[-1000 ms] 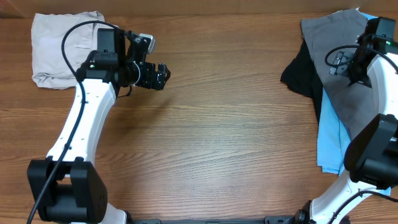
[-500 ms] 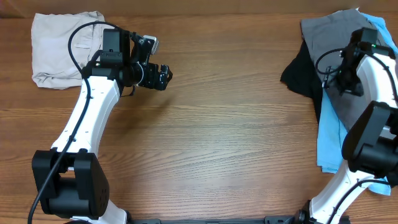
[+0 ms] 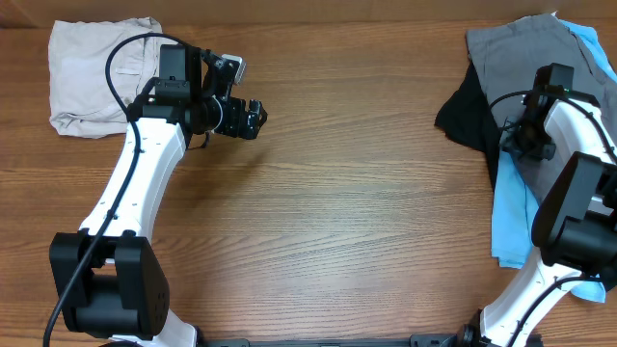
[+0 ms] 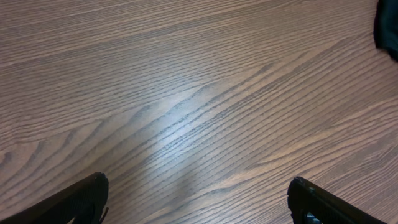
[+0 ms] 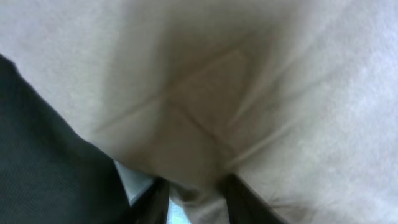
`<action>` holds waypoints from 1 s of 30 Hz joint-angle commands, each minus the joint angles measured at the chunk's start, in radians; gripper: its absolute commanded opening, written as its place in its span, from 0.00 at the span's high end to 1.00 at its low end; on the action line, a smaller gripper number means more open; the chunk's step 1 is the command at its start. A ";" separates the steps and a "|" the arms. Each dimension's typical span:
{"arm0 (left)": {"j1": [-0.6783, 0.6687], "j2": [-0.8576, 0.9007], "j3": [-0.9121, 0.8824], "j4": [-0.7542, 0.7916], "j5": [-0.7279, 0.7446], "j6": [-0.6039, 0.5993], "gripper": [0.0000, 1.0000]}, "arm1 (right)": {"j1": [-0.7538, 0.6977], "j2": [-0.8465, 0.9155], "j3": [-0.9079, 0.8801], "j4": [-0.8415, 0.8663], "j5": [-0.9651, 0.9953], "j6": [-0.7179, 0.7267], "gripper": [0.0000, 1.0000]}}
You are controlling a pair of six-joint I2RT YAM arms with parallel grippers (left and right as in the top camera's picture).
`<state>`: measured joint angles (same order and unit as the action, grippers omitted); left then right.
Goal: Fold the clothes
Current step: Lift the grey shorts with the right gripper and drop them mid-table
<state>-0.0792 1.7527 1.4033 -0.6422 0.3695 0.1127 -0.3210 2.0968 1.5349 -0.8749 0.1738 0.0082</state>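
Observation:
The clothes lie in a heap at the right edge. Mid-grey shorts are on top, over a black garment and a light-blue T-shirt. My right gripper is down on the grey shorts' left edge. In the right wrist view its jaws stand close together, with a bunched fold of the grey cloth pinched between them. Black fabric and a sliver of blue show beside it. Folded beige shorts lie far left. My left gripper hangs open over bare wood.
The wooden table stretches between the two arms. The left arm's white link runs from the front left toward the beige shorts. A corner of dark cloth shows at the upper right of the left wrist view.
My right gripper has come down and leftward onto the grey shorts' edge and closed on a fold of it. The left arm shifted slightly, then held still, open.

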 commanded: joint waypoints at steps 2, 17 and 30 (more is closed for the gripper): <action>-0.007 0.005 0.023 0.001 -0.012 0.019 0.06 | -0.010 -0.002 -0.006 0.006 0.009 0.023 0.90; -0.007 0.005 0.023 0.036 -0.014 0.019 0.00 | -0.009 -0.059 0.521 -0.457 -0.143 0.055 0.96; -0.005 -0.007 0.132 -0.042 -0.012 0.023 0.02 | 0.185 -0.081 1.115 -0.819 -0.290 0.018 0.96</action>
<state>-0.0792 1.7527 1.4513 -0.6468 0.3622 0.1127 -0.2234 2.0743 2.5610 -1.6897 -0.0532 0.0399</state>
